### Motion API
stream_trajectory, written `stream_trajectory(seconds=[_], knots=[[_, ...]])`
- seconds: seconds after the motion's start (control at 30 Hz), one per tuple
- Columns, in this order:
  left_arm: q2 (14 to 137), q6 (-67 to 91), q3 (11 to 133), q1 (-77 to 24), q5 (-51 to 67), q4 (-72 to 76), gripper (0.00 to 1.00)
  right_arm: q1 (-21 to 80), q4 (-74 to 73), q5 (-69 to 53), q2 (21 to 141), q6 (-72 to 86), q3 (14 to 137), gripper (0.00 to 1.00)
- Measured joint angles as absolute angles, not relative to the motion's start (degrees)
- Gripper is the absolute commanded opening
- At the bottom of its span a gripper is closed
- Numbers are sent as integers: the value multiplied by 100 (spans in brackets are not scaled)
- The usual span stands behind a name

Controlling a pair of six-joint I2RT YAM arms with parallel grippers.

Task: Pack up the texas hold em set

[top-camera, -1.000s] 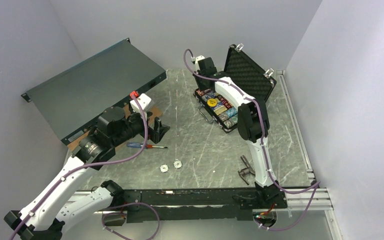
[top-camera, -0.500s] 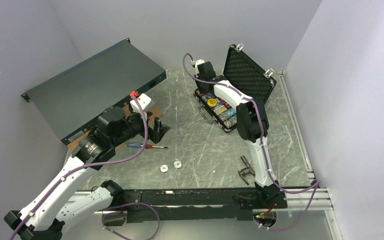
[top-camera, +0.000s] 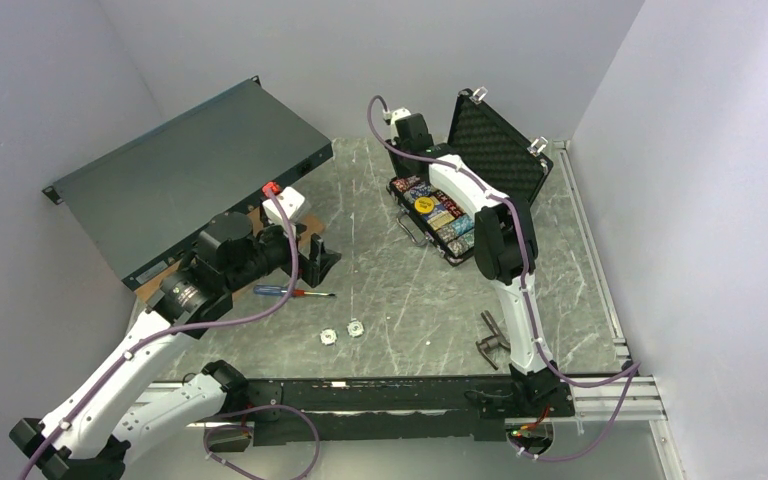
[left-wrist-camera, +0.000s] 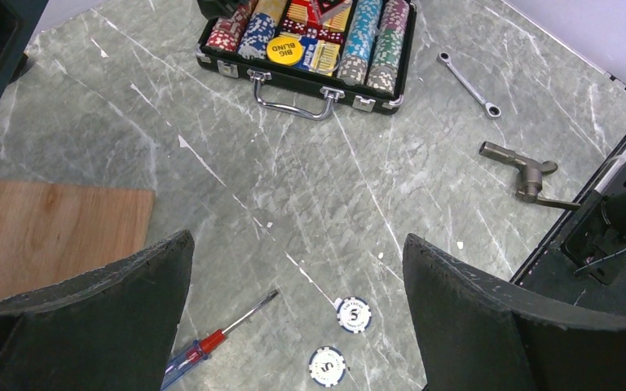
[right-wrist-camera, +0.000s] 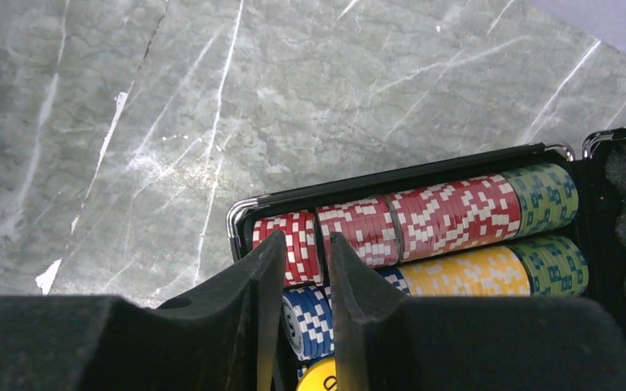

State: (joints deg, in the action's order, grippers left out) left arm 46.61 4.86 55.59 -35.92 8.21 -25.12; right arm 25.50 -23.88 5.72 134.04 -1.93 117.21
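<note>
The black briefcase (top-camera: pixel 457 256) stands open at the back right, its foam lid (top-camera: pixel 500 150) upright. Rows of multicoloured chips (right-wrist-camera: pixel 448 213) and a yellow disc (left-wrist-camera: pixel 284 49) fill it. My right gripper (top-camera: pixel 405 165) points down into the case's far left corner; in the right wrist view it (right-wrist-camera: pixel 306 240) has its jaws a narrow gap apart, nothing between them, over the red and blue chip rows. Two white-grey chips (left-wrist-camera: pixel 354 314) (left-wrist-camera: pixel 328 367) lie loose on the table, also in the top view (top-camera: pixel 355 327). My left gripper (left-wrist-camera: pixel 297 240) hangs wide open and empty above them, to the left (top-camera: pixel 322 258).
A red-blue handled screwdriver (left-wrist-camera: pixel 212 346) lies left of the loose chips. A silver wrench (left-wrist-camera: pixel 469 81) lies right of the case, a metal tool (left-wrist-camera: pixel 530 171) nearer the right arm's base. A dark rack unit (top-camera: pixel 190 175) and wooden board (left-wrist-camera: pixel 49 232) fill the left.
My right wrist has shifted only slightly over the case's far corner. The left arm and the loose chips have not moved.
</note>
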Motion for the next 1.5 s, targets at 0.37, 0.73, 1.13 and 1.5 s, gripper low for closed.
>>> stream_trajectory(seconds=[0.37, 0.73, 1.13, 1.5], knots=[[4668, 451, 5559, -3592, 823, -2512, 99, 2554, -2292, 580, 13404, -69, 11891, 9], [4748, 451, 5559, -3592, 888, -2512, 99, 2554, -1688, 696, 13371, 176, 11030, 5], [4762, 451, 5559, -3592, 897, -2510, 99, 2709, -1968, 819, 12123, 338, 10193, 46], [5004, 451, 5559, -3592, 873, -2512, 99, 3343, -1592, 620, 8960, 985, 7249, 69]])
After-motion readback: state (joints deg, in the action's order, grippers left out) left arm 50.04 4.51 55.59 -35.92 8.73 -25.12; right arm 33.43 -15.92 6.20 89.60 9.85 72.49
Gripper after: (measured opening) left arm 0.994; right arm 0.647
